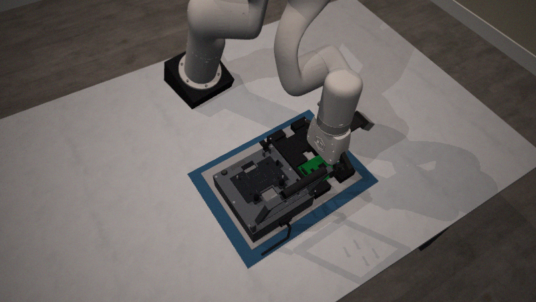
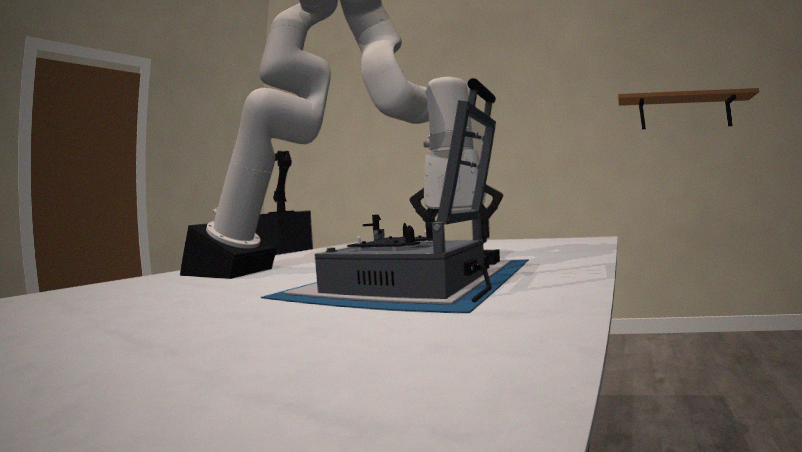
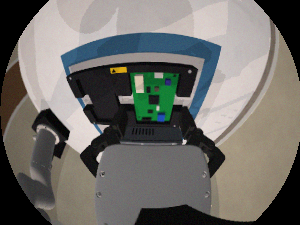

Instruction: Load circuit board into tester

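Note:
The green circuit board (image 1: 311,164) (image 3: 154,99) lies face up in one pocket of the black tray (image 1: 275,135) (image 3: 75,85). Its end with white parts points away from the tester (image 1: 226,184) (image 2: 381,275) (image 3: 167,133). The plate (image 1: 249,185) with pins and three black posts is bare. The lid (image 2: 453,162) (image 1: 305,183) stands open and upright, with its black handle (image 2: 481,90) at the top. The latch hook (image 1: 265,147) (image 2: 376,224) stands on the opposite edge. My gripper (image 2: 457,229) (image 3: 153,112) is open and empty above the tray; its exact height is unclear.
The tray's other pocket (image 3: 102,99) is empty. The raised lid stands close beside my gripper. A blue-bordered mat (image 1: 219,210) (image 2: 336,305) (image 3: 150,41) lies under tester and tray. A black cable (image 1: 275,245) (image 2: 487,280) hangs at the tester's hinge side.

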